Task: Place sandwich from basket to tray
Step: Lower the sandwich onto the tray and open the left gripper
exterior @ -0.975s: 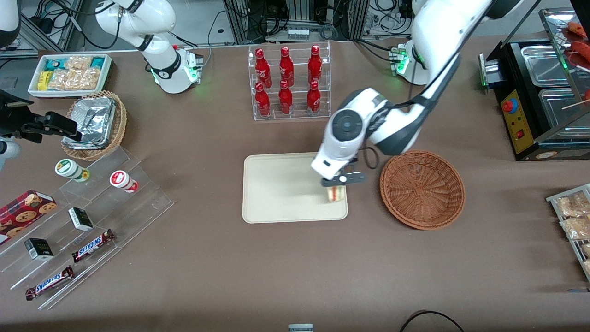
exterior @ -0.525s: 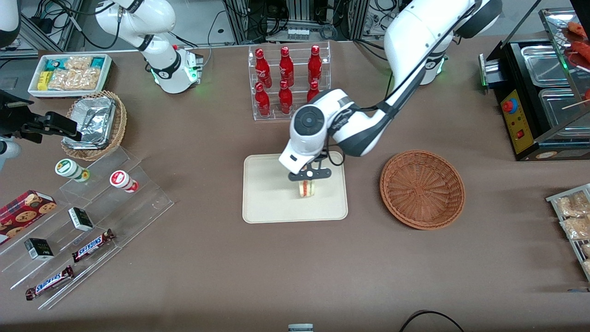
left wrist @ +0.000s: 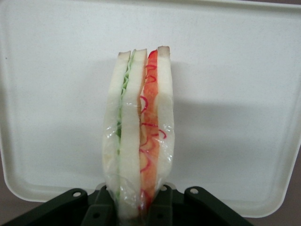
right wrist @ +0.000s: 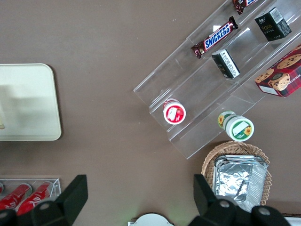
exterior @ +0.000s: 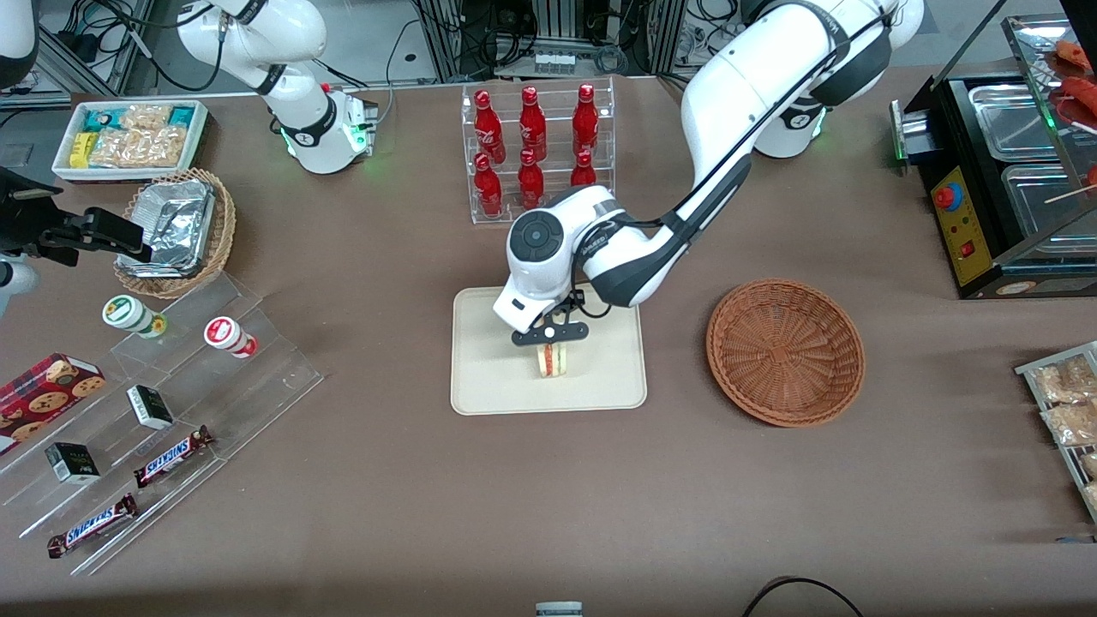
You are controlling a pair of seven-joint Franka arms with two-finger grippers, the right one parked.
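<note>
My left gripper is shut on the sandwich, a wrapped wedge of pale bread with red, orange and green filling, and holds it over the middle of the cream-beige tray. In the left wrist view the sandwich stands on edge between the two black fingers, with the tray close under it. Whether it touches the tray I cannot tell. The reddish-brown wicker basket lies empty beside the tray, toward the working arm's end of the table. The tray's corner also shows in the right wrist view.
A clear rack of red bottles stands farther from the front camera than the tray. A clear stepped display with snack bars and cups, a lighter wicker basket with foil containers and a white box of snack packets lie toward the parked arm's end.
My left gripper has carried the sandwich from the tray's edge nearest the basket to over the tray's middle. The basket has not moved.
</note>
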